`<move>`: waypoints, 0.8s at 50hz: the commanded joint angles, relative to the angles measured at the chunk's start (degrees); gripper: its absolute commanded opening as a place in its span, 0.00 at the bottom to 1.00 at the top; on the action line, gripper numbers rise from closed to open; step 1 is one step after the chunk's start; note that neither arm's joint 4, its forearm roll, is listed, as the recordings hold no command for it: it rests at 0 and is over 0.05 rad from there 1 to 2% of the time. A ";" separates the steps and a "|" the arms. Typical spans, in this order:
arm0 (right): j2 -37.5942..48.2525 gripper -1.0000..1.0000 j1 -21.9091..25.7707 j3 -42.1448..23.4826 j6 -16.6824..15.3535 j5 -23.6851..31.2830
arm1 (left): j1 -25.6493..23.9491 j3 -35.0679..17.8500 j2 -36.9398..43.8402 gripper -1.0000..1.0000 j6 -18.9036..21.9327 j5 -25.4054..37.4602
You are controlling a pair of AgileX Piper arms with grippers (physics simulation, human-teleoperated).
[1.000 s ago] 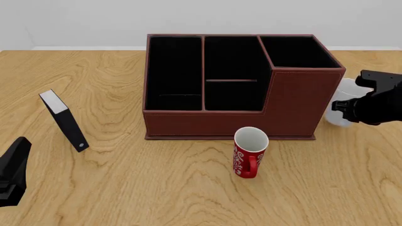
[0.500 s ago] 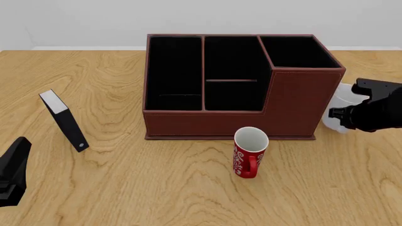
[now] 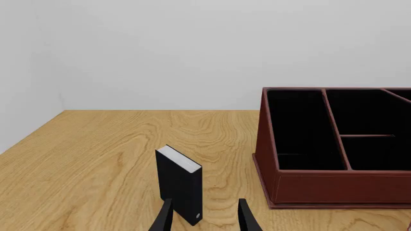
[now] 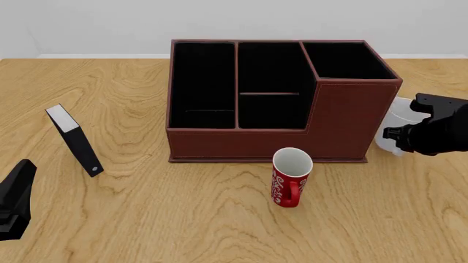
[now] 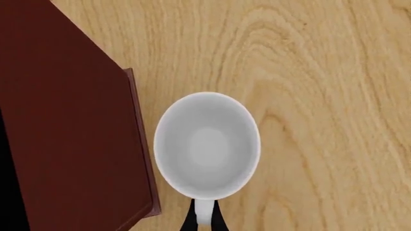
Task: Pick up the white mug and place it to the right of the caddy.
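The white mug stands upright just right of the caddy, close to its taller corner section. My right gripper covers part of it. From the right wrist view I look straight down into the white mug, whose rim lies a small gap from the caddy base. The right gripper is shut on the mug's handle. Whether the mug's base touches the table is hidden. My left gripper hovers open at the near left, far from both; the left gripper holds nothing.
A red mug with white lettering stands in front of the caddy. A black-and-white book-like slab stands on edge at the left, right ahead of the left gripper's fingers; the slab and the caddy show in that wrist view.
The right gripper and the white mug have sunk slightly and shifted a touch toward the caddy's right wall. The left arm has not moved.
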 commanded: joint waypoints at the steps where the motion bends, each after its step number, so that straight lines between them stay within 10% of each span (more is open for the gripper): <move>1: 2.44 0.00 -1.29 -0.43 1.73 -0.49 | 0.00 0.00 0.00 1.00 0.00 0.00; 8: 2.40 0.00 -1.47 -0.16 1.58 -0.70 | 0.00 0.00 0.00 1.00 0.00 0.00; 9: 2.39 1.00 -1.55 -0.10 1.38 -0.75 | 0.00 0.00 0.00 1.00 0.00 0.00; 40: 0.21 1.00 -1.45 1.13 0.51 -0.27 | 0.00 0.00 0.00 1.00 0.00 0.00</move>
